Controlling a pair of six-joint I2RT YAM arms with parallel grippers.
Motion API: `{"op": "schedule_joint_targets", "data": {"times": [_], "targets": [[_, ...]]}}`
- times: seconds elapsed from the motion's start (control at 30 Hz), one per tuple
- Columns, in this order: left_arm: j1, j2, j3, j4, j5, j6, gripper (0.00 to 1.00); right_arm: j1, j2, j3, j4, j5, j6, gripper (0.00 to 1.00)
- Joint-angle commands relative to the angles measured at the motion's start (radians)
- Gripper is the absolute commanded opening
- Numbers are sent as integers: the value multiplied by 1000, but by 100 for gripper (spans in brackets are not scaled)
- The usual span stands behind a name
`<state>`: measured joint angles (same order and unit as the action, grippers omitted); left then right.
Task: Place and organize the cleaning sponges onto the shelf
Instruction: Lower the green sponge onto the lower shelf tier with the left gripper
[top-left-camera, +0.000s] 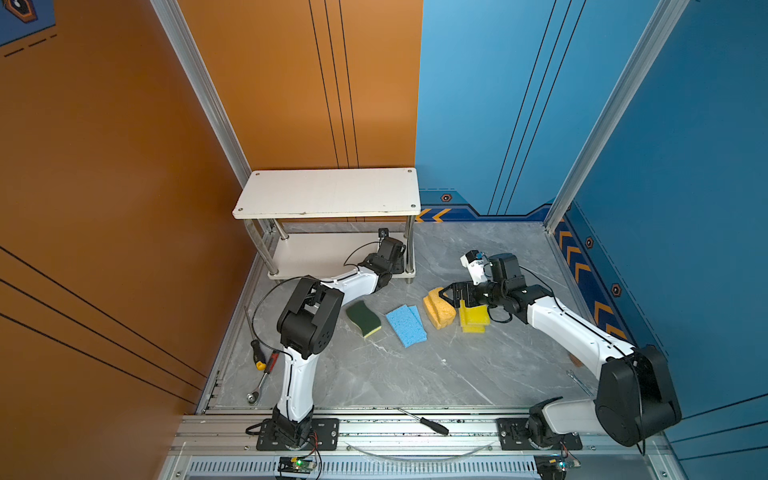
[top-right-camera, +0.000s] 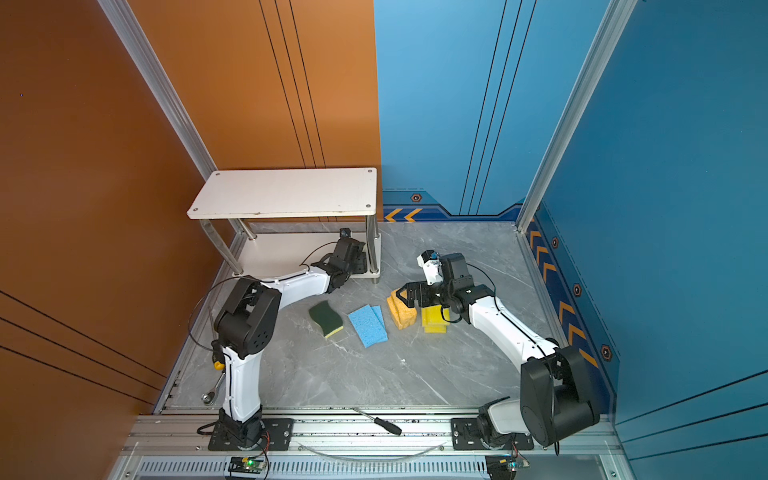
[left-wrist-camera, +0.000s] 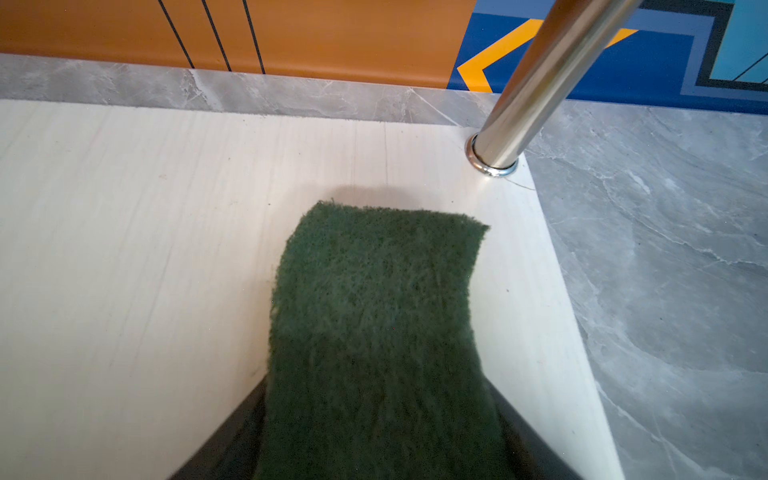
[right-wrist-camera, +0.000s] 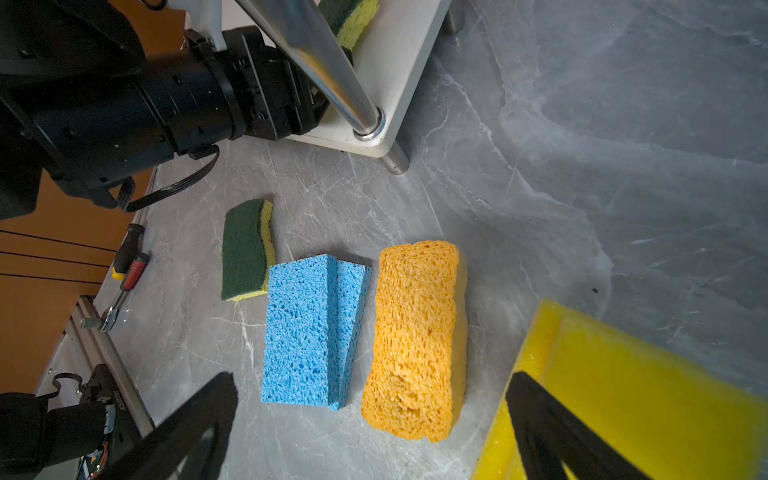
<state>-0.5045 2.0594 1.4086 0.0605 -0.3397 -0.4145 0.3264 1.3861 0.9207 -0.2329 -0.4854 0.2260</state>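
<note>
Green sponge (left-wrist-camera: 374, 316) lies on shelf's (left-wrist-camera: 124, 249) lower board, left gripper (left-wrist-camera: 376, 386) slanted around it

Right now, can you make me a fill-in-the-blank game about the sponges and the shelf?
1. The left hand is at the shelf's ____ board with a green sponge.
2. The two thin sponges on the table are ____.
3. The thick holey sponge beside them is ____.
4. Only ____ green-topped sponge lies on the table.

Missing words: lower, blue, orange, one.
</note>
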Motion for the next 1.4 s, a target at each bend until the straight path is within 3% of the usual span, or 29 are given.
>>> {"op": "schedule_joint_targets", "data": {"times": [0.0,0.43,0.73,1.37], "targets": [[-3,20,9,-44,-13,8,72,-6,16,-9,8,16,1,100],[-5,13,1,-48,-15,-3,77,-6,24,-6,17,-4,4,100],[-6,10,-7,-48,-24,-29,64,-6,24,-8,17,-7,5,100],[-11,18,7,-51,-93,-105,66,-9,22,-18,11,-10,-5,100]]}}
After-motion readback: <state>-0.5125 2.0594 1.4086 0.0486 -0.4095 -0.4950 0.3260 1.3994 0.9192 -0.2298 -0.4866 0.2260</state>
